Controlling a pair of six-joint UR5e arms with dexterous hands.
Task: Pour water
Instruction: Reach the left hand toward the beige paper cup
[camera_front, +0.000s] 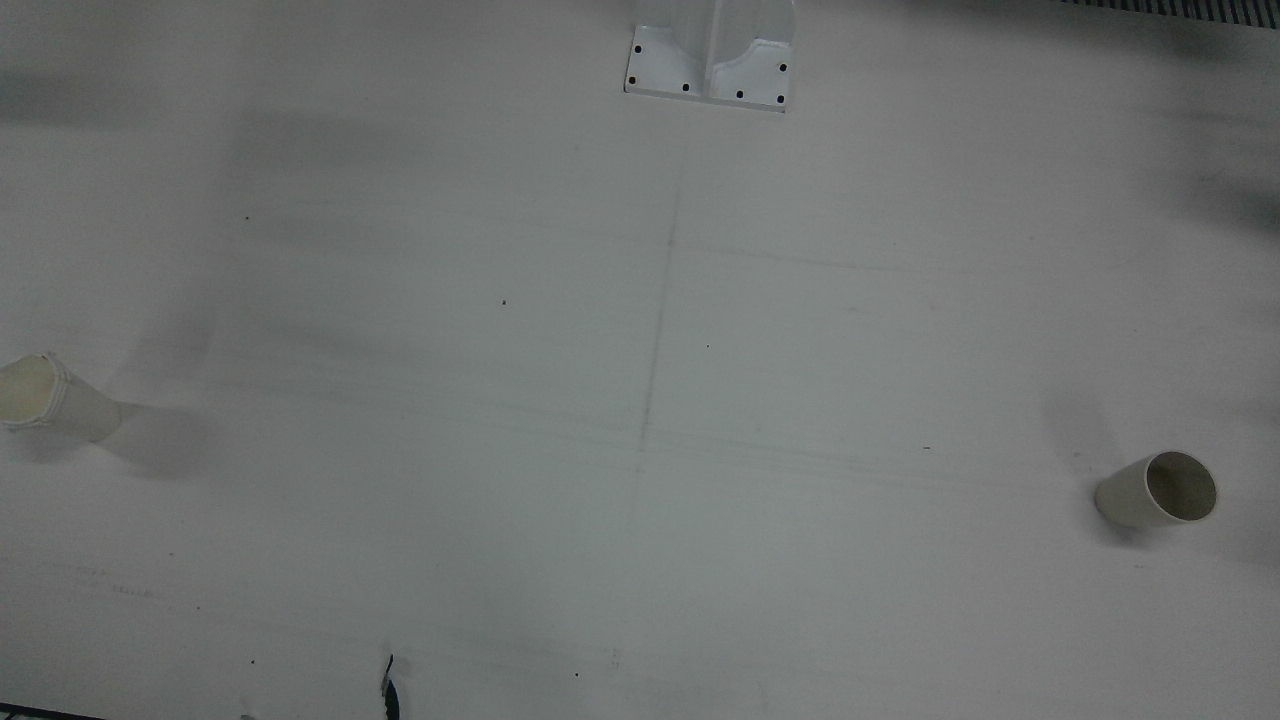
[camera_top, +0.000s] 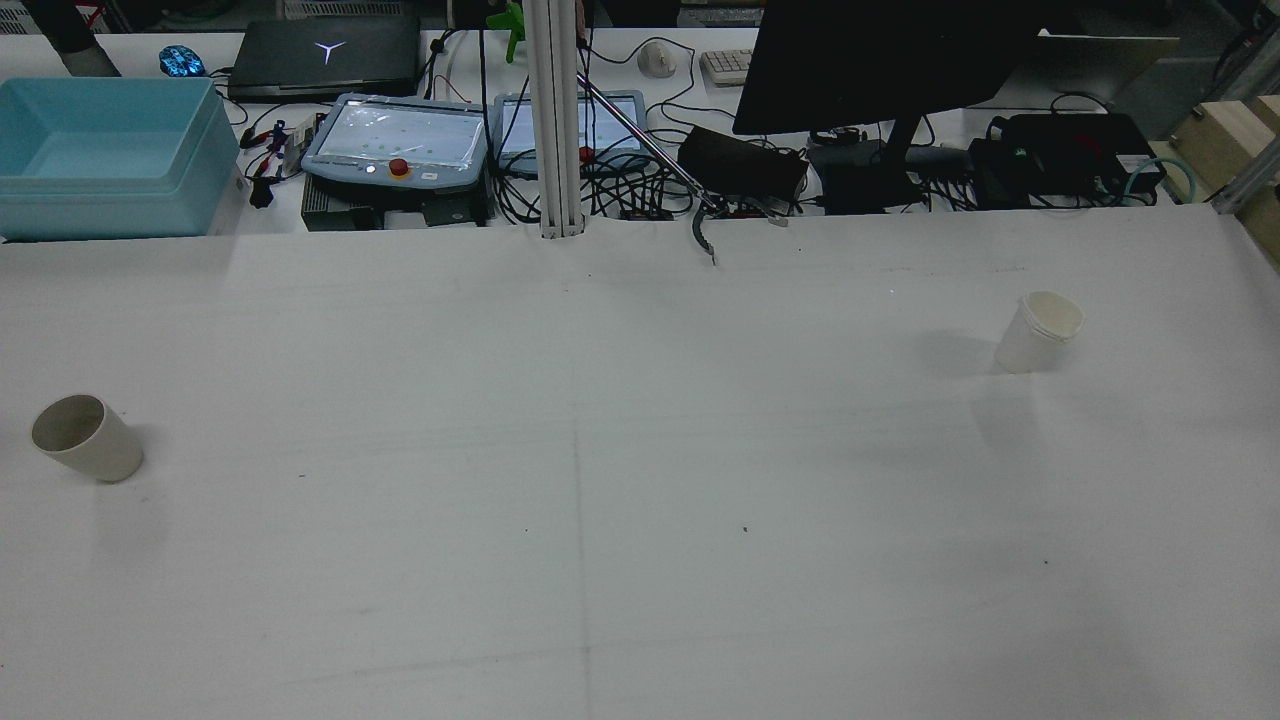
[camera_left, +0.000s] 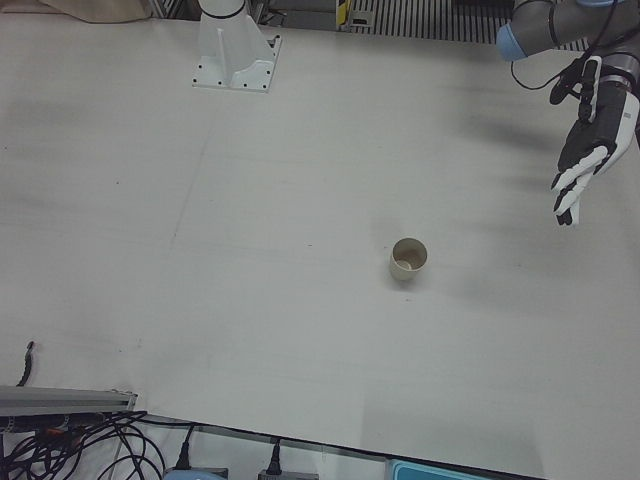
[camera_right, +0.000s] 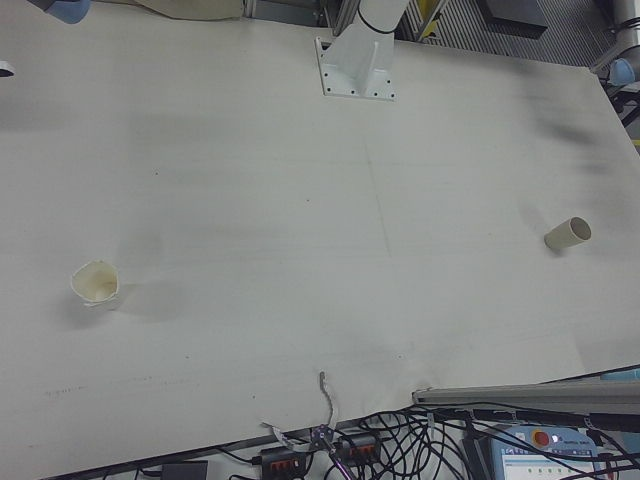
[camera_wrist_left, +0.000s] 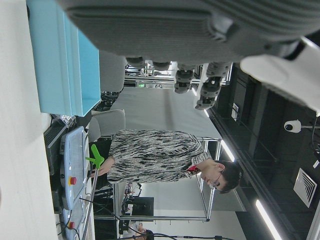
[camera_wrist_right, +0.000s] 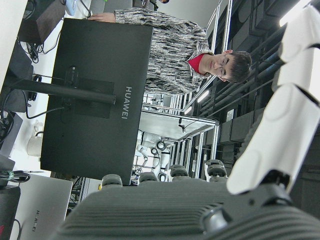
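Left hand (camera_left: 590, 130) open, raised beyond cup (camera_left: 408, 258); table (camera_left: 300, 200) bare between.

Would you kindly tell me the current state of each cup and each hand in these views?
Beige cup: upright on the table, untouched; contents not discernible.
White paper cup: upright on the table, rim crumpled, untouched.
Left hand: raised above the table, fingers apart, holding nothing.
Right hand: only partly visible in its own camera, holding nothing, fingers extended.
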